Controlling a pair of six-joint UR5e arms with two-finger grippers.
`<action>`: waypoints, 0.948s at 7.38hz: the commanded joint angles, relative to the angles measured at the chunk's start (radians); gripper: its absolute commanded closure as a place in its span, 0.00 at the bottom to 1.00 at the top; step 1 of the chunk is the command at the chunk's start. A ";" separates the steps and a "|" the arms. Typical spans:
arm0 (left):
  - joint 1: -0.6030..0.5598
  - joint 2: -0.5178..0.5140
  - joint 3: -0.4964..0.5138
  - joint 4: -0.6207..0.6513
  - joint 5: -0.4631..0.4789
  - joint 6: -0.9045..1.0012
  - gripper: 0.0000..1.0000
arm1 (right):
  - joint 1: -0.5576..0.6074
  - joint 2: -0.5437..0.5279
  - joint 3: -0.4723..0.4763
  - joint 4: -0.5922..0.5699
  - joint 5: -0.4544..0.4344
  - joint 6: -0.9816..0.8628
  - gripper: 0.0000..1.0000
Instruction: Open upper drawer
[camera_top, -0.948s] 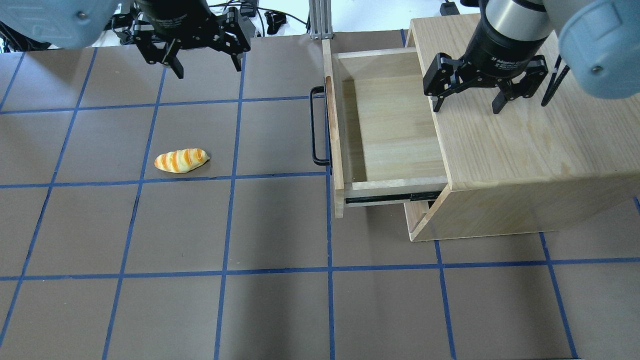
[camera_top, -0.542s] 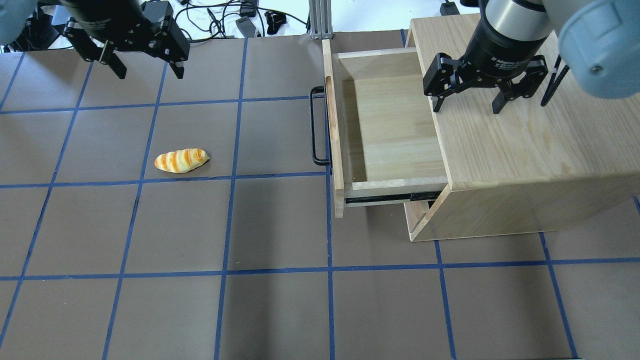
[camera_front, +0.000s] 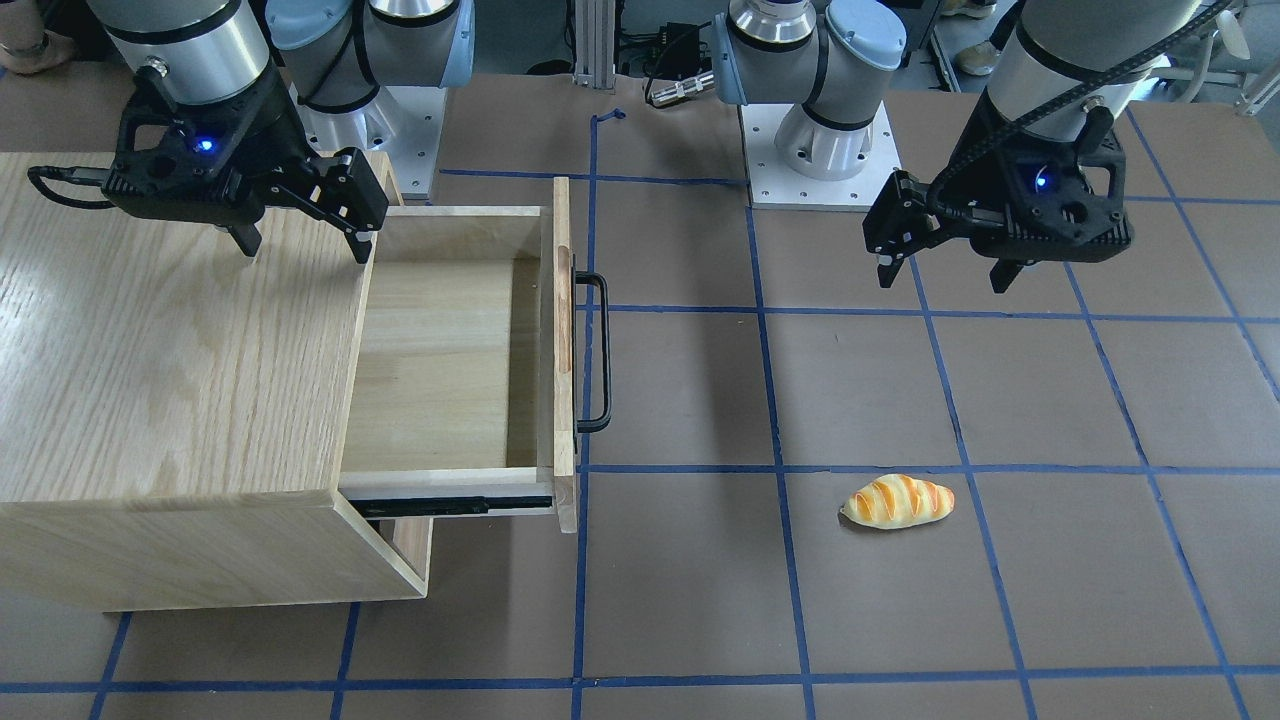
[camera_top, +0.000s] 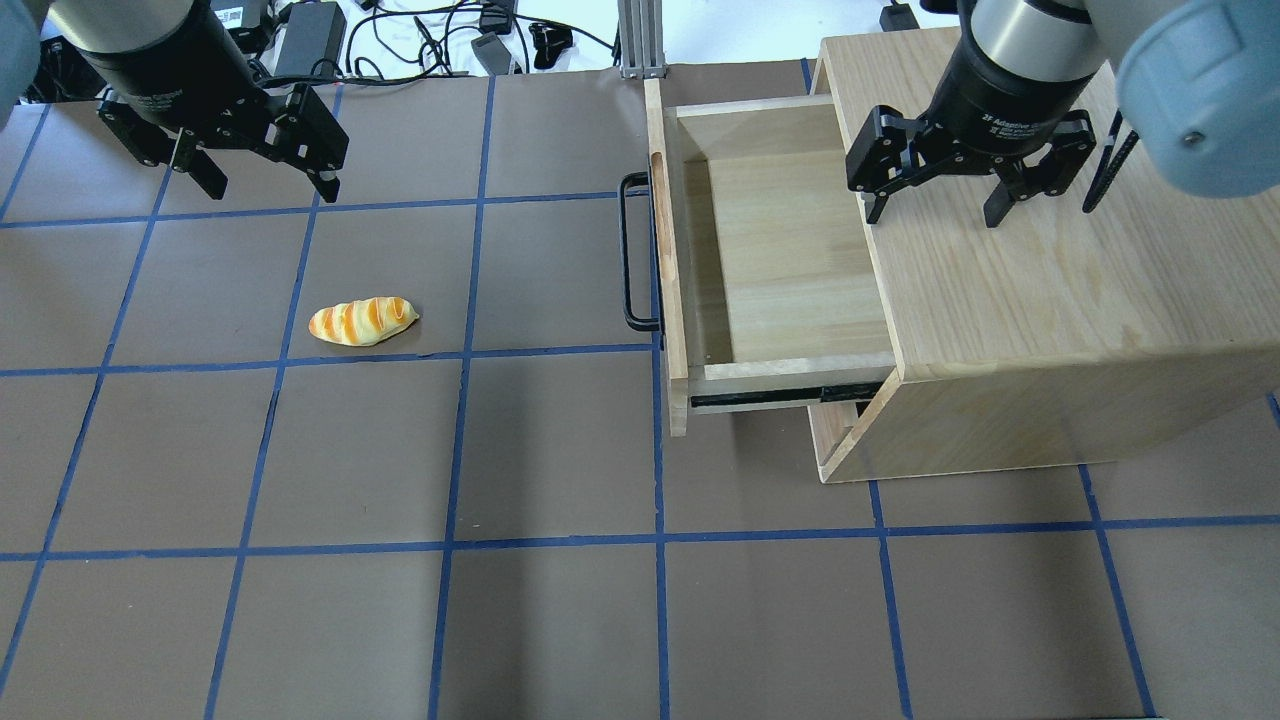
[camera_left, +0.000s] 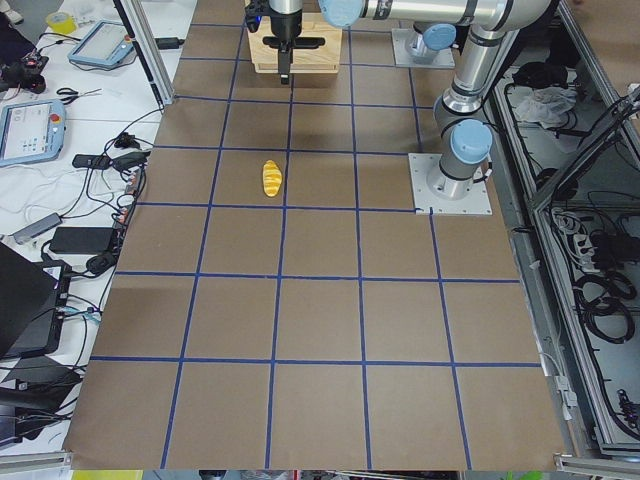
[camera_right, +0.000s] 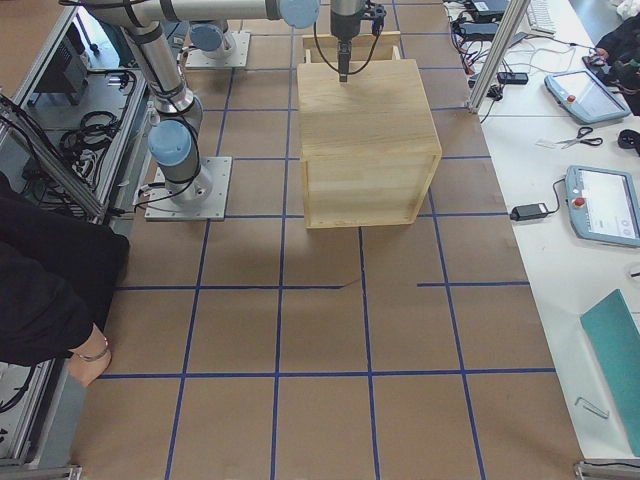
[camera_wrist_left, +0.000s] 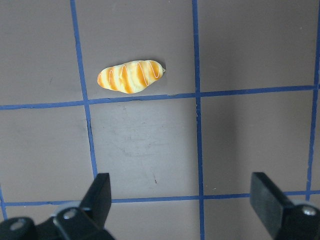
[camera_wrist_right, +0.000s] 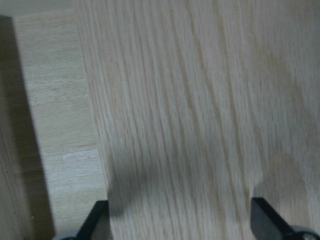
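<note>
Leave drawer out — looks done
Lift left gripper and right gripper, both wide and empty, clear of handle

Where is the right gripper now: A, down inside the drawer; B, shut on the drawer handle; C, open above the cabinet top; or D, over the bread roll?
C: the right gripper hangs open over the cabinet top, clear of the handle and beside the pulled-out drawer.
</note>
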 joint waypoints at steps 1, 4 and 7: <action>0.002 0.009 -0.004 0.001 0.003 0.002 0.00 | 0.000 0.000 0.000 0.000 0.000 0.000 0.00; 0.003 0.006 -0.015 0.010 -0.005 0.000 0.00 | 0.000 0.000 0.000 0.001 0.000 0.000 0.00; 0.003 0.006 -0.018 0.010 -0.006 -0.009 0.00 | 0.000 0.000 0.000 0.001 -0.001 0.000 0.00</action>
